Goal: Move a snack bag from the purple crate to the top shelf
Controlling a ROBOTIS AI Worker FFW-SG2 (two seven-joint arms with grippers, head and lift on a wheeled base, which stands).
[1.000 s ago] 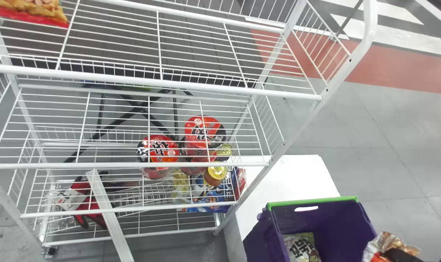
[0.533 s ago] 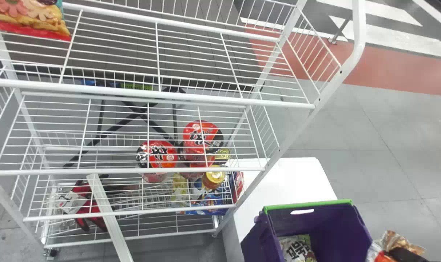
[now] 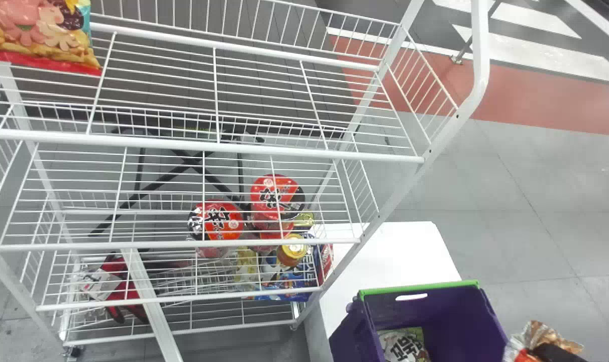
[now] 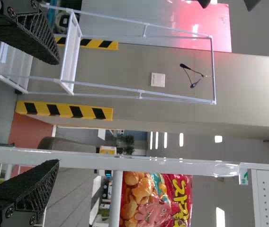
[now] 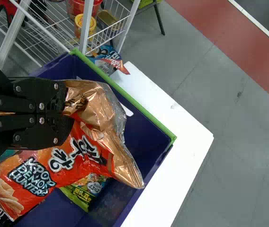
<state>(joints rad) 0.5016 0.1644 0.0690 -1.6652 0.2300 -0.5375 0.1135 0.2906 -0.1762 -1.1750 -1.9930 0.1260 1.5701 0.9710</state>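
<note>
The right gripper (image 5: 62, 113) is pinched tight on the snack bag (image 5: 80, 156) near its bronze end, above the crate (image 3: 435, 311); the top shelf (image 3: 204, 140) lies up, forward and left. The left gripper (image 4: 58, 111) gapes wide, empty.

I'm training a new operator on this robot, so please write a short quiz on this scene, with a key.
1. Multiple choice: What does the right hand hold?
A) a yellow-lidded jar
B) an orange-red snack bag
C) a pair of gloves

2. True or false: The left hand is open.

3. Fill in the blank: On the top shelf, a red-edged snack bag sits toward the robot's own ____ side.

Key: 1. B; 2. true; 3. left
</note>
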